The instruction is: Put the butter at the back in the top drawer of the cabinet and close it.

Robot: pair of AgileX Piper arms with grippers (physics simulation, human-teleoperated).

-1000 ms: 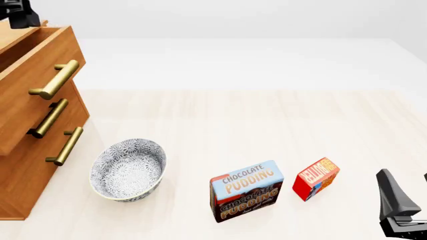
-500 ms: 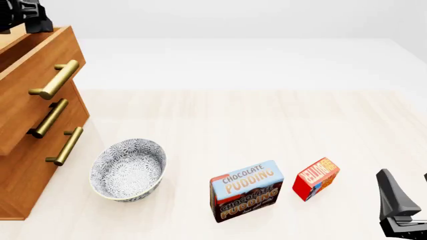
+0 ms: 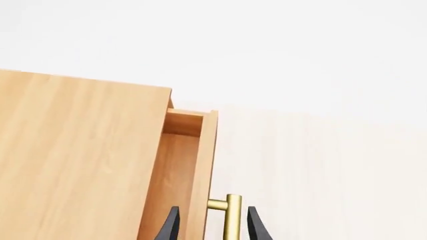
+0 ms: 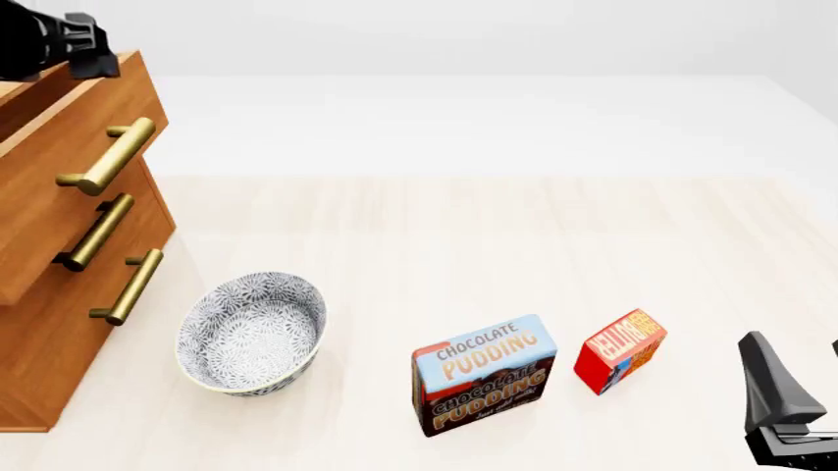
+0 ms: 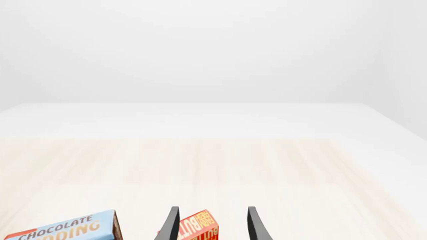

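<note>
While the top drawer [image 4: 59,157] stands pulled out, we have both grippers empty, jaws apart.

Nearest us the right gripper [image 5: 211,227] idles low, fingers spread, off to the right of the butter [image 4: 619,349] standing on the table just right of the Chocolate Pudding box [image 4: 484,374]. Leftward sits the patterned bowl [image 4: 251,332]. Farthest, the left gripper [image 3: 211,227] hovers above the cabinet [image 4: 39,373], fingers well above the drawer's brass handle [image 3: 231,216] without touching.

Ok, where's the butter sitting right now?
In the front view the butter stands on the table at near right, just right of the pudding box, not touching it, with the right gripper off to its right.
</note>
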